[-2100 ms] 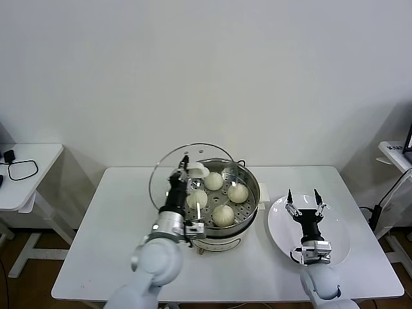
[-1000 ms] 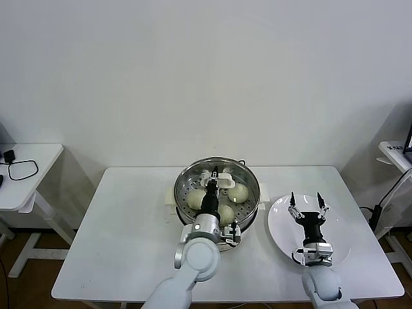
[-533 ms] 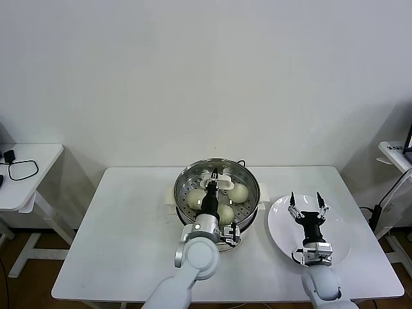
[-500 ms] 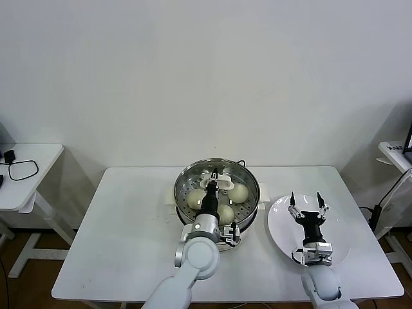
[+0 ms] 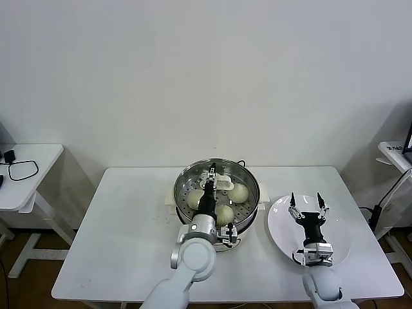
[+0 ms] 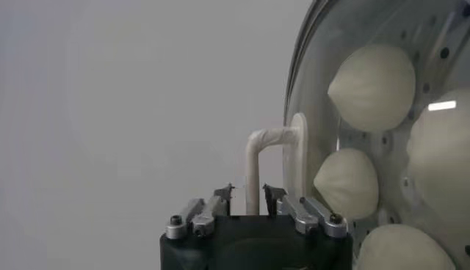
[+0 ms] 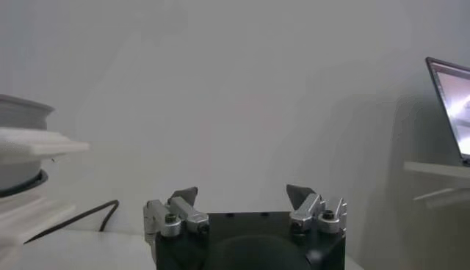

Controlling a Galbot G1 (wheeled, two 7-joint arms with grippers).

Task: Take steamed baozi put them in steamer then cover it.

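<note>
The steamer (image 5: 248,207) stands mid-table with the glass cover (image 5: 246,178) lying flat on its rim. Through the glass I see baozi (image 5: 195,196), (image 5: 239,192), (image 5: 223,213); the left wrist view shows several (image 6: 373,77). My left gripper (image 5: 211,174) is over the cover's centre. In the left wrist view its fingers (image 6: 248,192) straddle the white handle (image 6: 255,165) with a small gap on each side, open. My right gripper (image 5: 304,203) is open and empty above the white plate (image 5: 335,248).
The white plate lies right of the steamer, with nothing on it. The steamer's white base and a black cord show in the right wrist view (image 7: 22,147). A side table (image 5: 26,174) with a cable stands far left.
The cover went from tilted at the steamer's left rim to flat on the pot, carried right by my left gripper. The right arm has barely moved.
</note>
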